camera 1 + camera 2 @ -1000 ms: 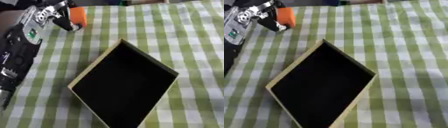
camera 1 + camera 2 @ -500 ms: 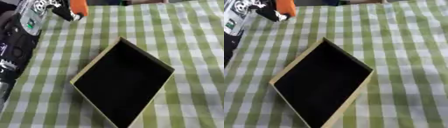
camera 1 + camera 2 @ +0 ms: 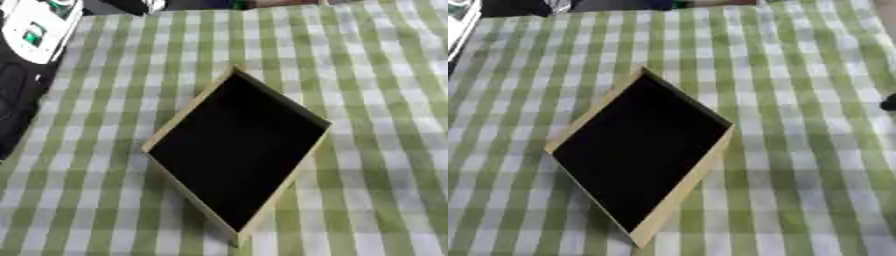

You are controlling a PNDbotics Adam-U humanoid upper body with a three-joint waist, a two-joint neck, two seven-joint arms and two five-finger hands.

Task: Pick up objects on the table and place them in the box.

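Observation:
An open box (image 3: 236,150) with tan walls and a black inside lies askew in the middle of the green checked tablecloth (image 3: 385,75), and nothing shows inside it. My left arm (image 3: 39,27), black with a white panel, comes in at the upper left corner. Only a dark and silver bit of the left hand (image 3: 147,5) shows at the top edge, beyond the cloth's far border. No loose object shows on the cloth. My right hand is out of view but for a dark tip at the right edge of the right eye view.
The dark tip of my right hand pokes in at the right edge of the right eye view. The far edge of the table (image 3: 262,6) runs along the top, with dark ground beyond it.
My left arm has risen toward the far left corner. The orange thing held in the left hand has passed out over the top edge. The box has stayed put.

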